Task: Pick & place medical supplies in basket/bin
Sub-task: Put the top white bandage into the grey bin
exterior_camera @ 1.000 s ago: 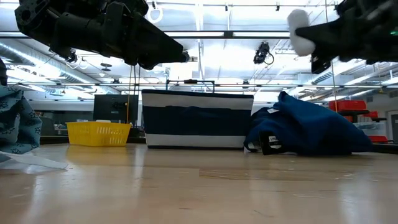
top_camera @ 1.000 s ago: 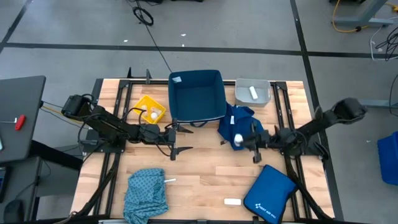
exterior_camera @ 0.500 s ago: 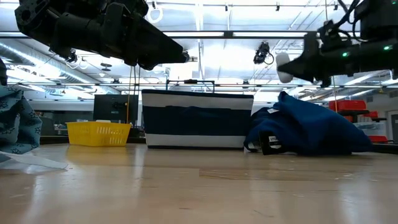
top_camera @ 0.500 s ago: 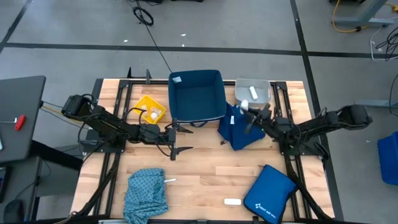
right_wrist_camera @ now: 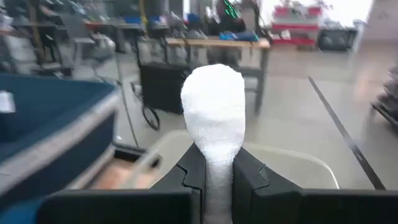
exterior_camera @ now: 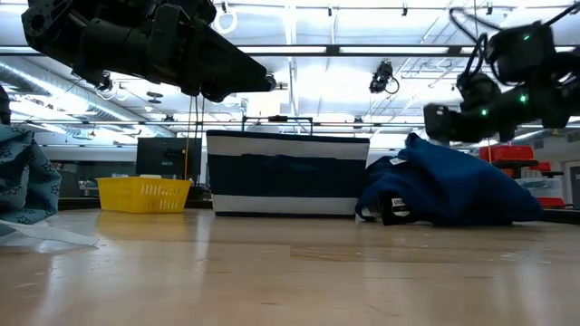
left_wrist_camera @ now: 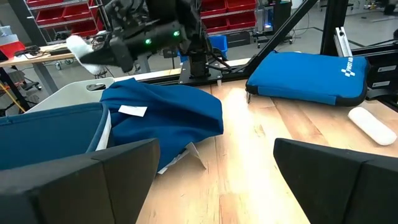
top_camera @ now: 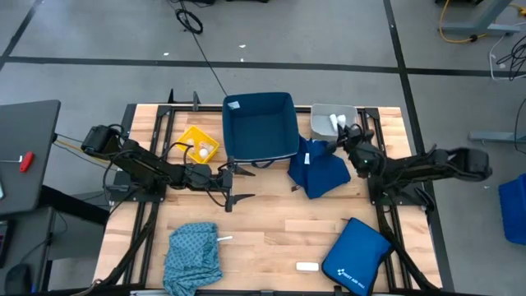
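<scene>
Three tubs are shown along the far side of the table (top_camera: 271, 230), and only part of the sorting appears done. One white packet (top_camera: 333, 121) is seen lying inside the grey tub (top_camera: 320, 125), just right of the navy tub (top_camera: 260, 123); a small white item is seen in the yellow tub (top_camera: 200, 143), left of the navy tub, whose floor appears bare. Still on the table are a dark blue cloth (top_camera: 316, 168), touching the navy tub's near right corner, a teal cloth (top_camera: 193, 253) well in front of it, and a white packet (top_camera: 306, 266) farther forward, near the blue zip pouch (top_camera: 355, 256). The task is judged to be near its middle.

The right hand (top_camera: 344, 130) is held above the grey tub's near right corner, its fingers (right_wrist_camera: 186, 175) pressed together on a second white packet (right_wrist_camera: 213, 118), which stands up between them; release into that tub is judged the step in hand. The left hand (top_camera: 233, 186) is held spread and empty, just in front of the navy tub's near left corner.
</scene>
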{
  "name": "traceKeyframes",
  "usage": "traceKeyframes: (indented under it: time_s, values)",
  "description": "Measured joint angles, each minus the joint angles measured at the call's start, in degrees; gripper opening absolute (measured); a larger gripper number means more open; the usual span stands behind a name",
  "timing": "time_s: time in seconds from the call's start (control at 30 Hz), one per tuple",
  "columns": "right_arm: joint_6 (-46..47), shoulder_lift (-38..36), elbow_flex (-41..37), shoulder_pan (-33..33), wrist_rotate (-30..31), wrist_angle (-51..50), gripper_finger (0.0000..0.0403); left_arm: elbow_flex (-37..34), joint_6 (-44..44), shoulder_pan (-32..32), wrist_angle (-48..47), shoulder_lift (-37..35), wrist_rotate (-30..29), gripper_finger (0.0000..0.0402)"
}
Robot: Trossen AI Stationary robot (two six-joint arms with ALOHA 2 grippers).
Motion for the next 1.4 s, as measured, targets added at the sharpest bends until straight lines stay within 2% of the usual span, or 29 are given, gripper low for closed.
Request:
traceKeyframes:
  time_s: [0.17,0.3,0.73,1.07,1.4]
  values:
    - [6.8,0.0,1.0,-5.3,-4.4,-11.3,0.0033,0.0,0.1,0.0,0.0,0.0,0.0,0.0319]
    - [8.5,0.0,4.4,-9.1,-8.9,-21.9,0.0033,0.0,0.2,0.0,0.0,0.0,0.0,0.0319]
    - [8.6,0.0,13.6,-17.4,-18.1,-38.9,0.0038,0.0,0.2,0.0,-0.2,0.0,0.0,0.0319]
    - [8.4,0.1,13.7,-20.8,-24.5,-41.1,0.0114,0.0,0.2,0.1,-0.5,0.0,0.0,0.0319]
    - [6.4,0.1,13.7,-20.8,-24.8,-40.9,0.0211,0.0,0.2,0.1,-1.0,0.0,0.0,0.0319]
